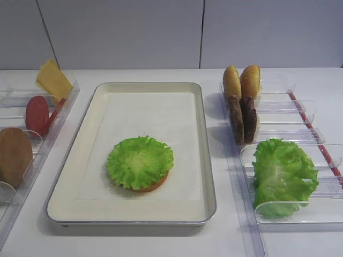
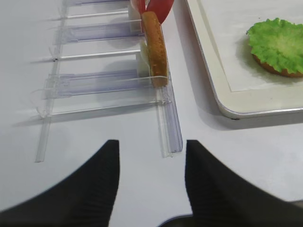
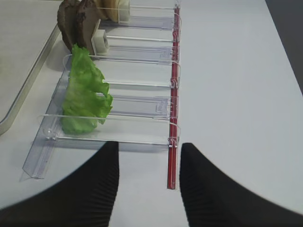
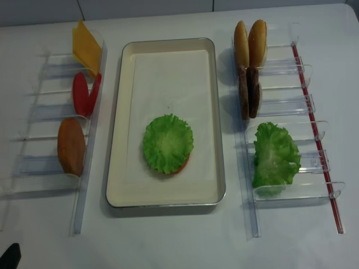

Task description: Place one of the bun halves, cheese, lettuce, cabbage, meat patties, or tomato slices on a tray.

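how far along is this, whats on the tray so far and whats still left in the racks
Done: a bun half lies on the tray with the lettuce on top. In hand: nothing; both grippers are open and empty. Left in the racks: cheese, tomato slices, meat patties, more buns.

Each hand (image 3: 147, 189) has black, finely ribbed fingers.

The right gripper (image 3: 147, 184) is seen only in its own wrist view, where two dark ribbed fingers (image 3: 97, 194) are held well apart with nothing between them. The left gripper (image 2: 150, 182) is likewise spread (its fingers (image 2: 94, 189) empty). Neither arm is shown in the high views, apart from a dark tip at one lower-left corner.
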`<action>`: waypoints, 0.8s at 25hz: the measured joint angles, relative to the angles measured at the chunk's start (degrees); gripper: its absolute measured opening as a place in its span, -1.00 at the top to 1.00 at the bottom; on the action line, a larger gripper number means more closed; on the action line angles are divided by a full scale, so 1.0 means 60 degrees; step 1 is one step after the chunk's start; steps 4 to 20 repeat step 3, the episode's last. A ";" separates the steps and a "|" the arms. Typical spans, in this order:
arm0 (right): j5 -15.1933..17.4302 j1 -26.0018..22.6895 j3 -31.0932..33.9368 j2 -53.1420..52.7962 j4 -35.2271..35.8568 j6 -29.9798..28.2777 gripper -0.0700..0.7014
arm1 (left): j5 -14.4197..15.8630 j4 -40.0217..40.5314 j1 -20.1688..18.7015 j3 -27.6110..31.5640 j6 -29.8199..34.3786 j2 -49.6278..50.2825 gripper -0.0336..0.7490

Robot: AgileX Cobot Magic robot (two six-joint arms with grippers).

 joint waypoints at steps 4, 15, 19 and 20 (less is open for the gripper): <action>0.0000 0.0000 0.0000 0.0000 0.0000 0.0000 -0.08 | 0.0000 0.0000 0.0000 0.0000 0.0000 0.0000 0.14; 0.0000 0.0000 0.0000 0.0000 0.0000 0.0000 -0.08 | 0.0000 0.0000 0.0000 0.0000 0.0000 0.0000 0.14; 0.0000 0.0000 0.0000 0.0000 0.0000 0.0000 -0.08 | 0.0000 0.0000 0.0000 0.0000 0.0000 0.0000 0.14; 0.0000 0.0000 0.0000 0.0000 0.0000 0.0000 -0.08 | 0.0000 0.0000 0.0000 0.0000 0.0000 0.0000 0.14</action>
